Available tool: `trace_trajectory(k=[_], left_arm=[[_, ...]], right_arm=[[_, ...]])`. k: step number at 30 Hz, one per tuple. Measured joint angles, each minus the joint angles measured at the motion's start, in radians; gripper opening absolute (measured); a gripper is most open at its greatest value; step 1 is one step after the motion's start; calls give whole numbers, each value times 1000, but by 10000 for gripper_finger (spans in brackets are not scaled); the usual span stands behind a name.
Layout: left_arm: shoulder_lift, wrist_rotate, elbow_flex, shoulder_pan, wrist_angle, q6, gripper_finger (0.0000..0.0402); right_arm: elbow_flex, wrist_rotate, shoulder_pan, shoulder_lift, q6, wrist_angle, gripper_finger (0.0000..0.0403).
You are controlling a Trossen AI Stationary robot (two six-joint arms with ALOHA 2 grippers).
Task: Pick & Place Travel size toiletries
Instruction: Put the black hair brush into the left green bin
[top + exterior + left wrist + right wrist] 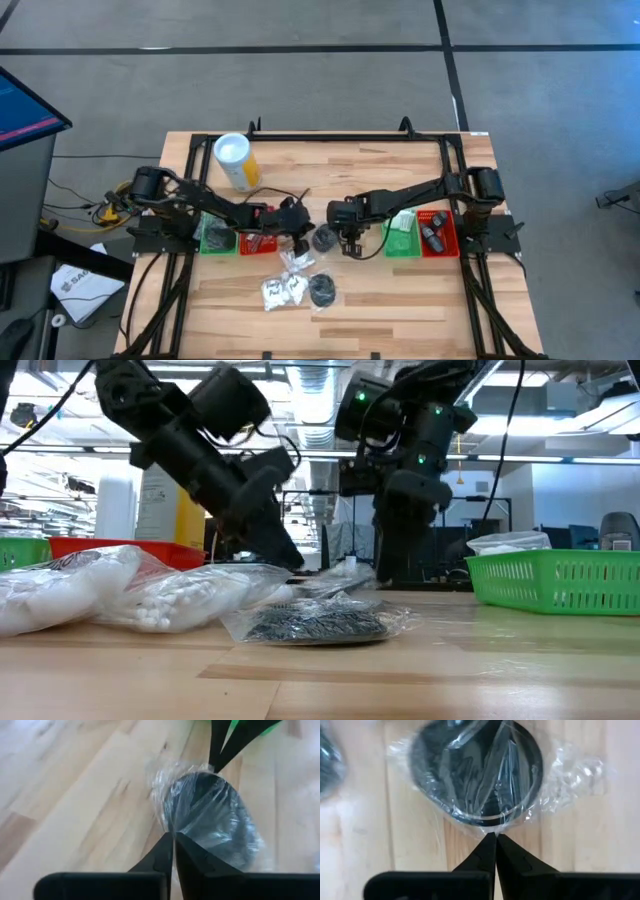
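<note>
Black disc (477, 767) in crinkly clear wrap lies on worktop (400, 300) just left of green tray (402, 236). Right pincer (495, 836) pressed together on wrap edge; left pincer (173, 836) pressed together beside it. Light, slippery; grip loose film.

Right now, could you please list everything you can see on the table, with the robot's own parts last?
Black round discs in clear plastic wrap: two, black, one at table centre between the grippers, one nearer the front edge.
White packets: about three, white, front centre, left of the front disc.
Yellow cylinder with a white top: one, back left.
Green trays: two, one each side.
Red trays: two, one each side; the right one holds small dark items.
Left gripper: shut, at the centre disc's wrap.
Right gripper: shut, at the same wrap's opposite edge.
</note>
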Motion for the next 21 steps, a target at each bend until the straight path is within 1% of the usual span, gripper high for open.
trace_trajectory(k=[7, 12, 18, 21], left_arm=[[-113, -5, -58, 0, 4, -4, 35], [-204, -5, -107, 0, 2, -26, 51], [-277, -1, -127, -3, 12, -26, 68], [-302, 0, -130, -3, 20, -25, 75]], right_arm=[[1, 41, 1, -72, 8, -59, 0], [1, 52, 13, -113, 8, -57, 0], [1, 57, 28, -164, 8, -52, 0], [1, 86, 41, -191, 8, -52, 0]])
